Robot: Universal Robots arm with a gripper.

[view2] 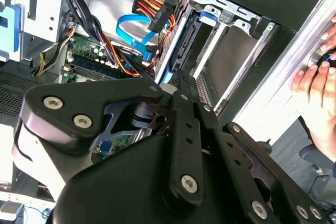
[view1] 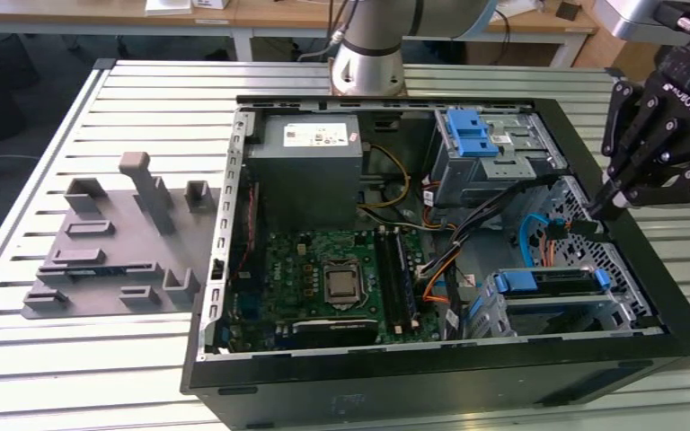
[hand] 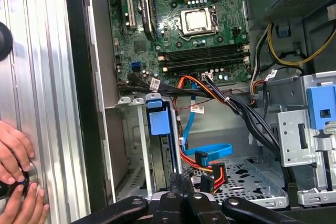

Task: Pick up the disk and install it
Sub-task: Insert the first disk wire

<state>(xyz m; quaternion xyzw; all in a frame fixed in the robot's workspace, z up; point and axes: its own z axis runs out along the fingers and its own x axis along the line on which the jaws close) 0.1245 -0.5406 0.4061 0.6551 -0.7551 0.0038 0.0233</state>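
Exterior view, left to right:
- Grey fixture (view1: 111, 256) sits on the slatted counter (view1: 82, 377), well apart from the pincer, on the far side of the case.
- Open PC case (view1: 441, 386) lies on its side. The pincer hangs over its edge on the exterior view's right.
- Grey power supply box (view1: 309, 171) and motherboard (view1: 321, 269) are inside the case, across it from the pincer.
- Silver cage with a blue latch (view1: 477, 144) is nearer, off to one side of the pincer.
- Disk (view1: 545, 280) is seated in the lower drive bay, near and below the fingertips. Its blue rail faces up out of the slot.
- Pincer (view1: 606, 208) has its fingers pressed together with nothing between them. The tips point down into the case and do not touch the disk.

Wrist views:
- In the first wrist view, the pincer (hand: 181, 181) is closed and empty. The disk (hand: 158, 121) stands in its bay just ahead of the tips.
- Blue data cable (hand: 212, 153) and a red-yellow power plug (hand: 216, 174) lie loose just beside the tips.
- In the second wrist view, the pincer (view2: 177, 76) points at the disk (view2: 185, 40) in its slot.
- A person's hands (hand: 13, 182) rest on the counter outside the case wall.
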